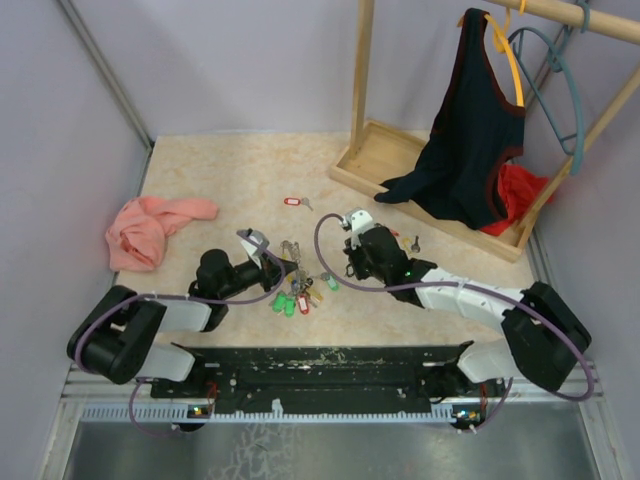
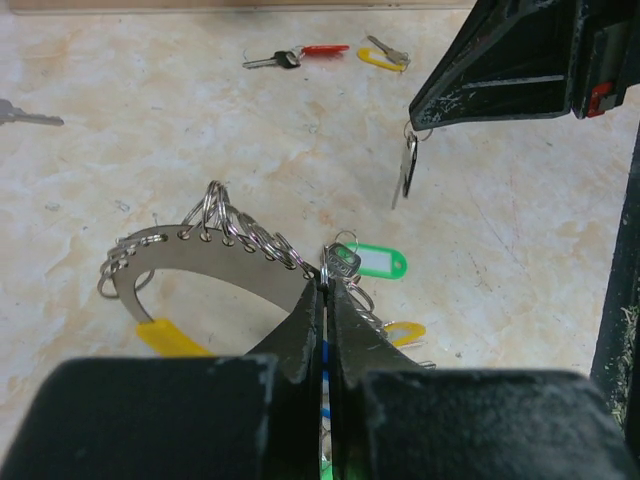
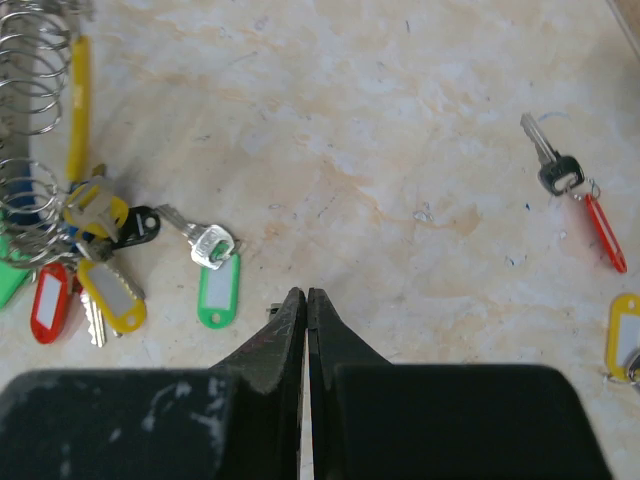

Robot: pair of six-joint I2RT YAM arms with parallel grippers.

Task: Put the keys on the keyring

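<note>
The keyring [image 2: 200,255] is a curved flat metal strip strung with small wire rings. My left gripper [image 2: 327,278] is shut on it near its middle, just above the table [image 1: 288,266]. A bunch of tagged keys [image 3: 85,260] hangs off it. My right gripper [image 3: 305,295] is shut, and in the left wrist view a plain silver key [image 2: 405,170] dangles from its tip [image 2: 418,118] by a small ring. A green-tagged key [image 3: 215,265] lies just left of that tip. A black-headed key with a red tag [image 3: 575,195] and a yellow tag [image 3: 625,335] lie to the right.
A pink cloth [image 1: 150,228] lies at the left. At the back right stands a wooden rack [image 1: 390,160] with a dark top [image 1: 470,120], a teal hanger [image 1: 560,80] and a red cloth [image 1: 515,190]. Another red-tagged key [image 1: 292,201] lies behind the grippers.
</note>
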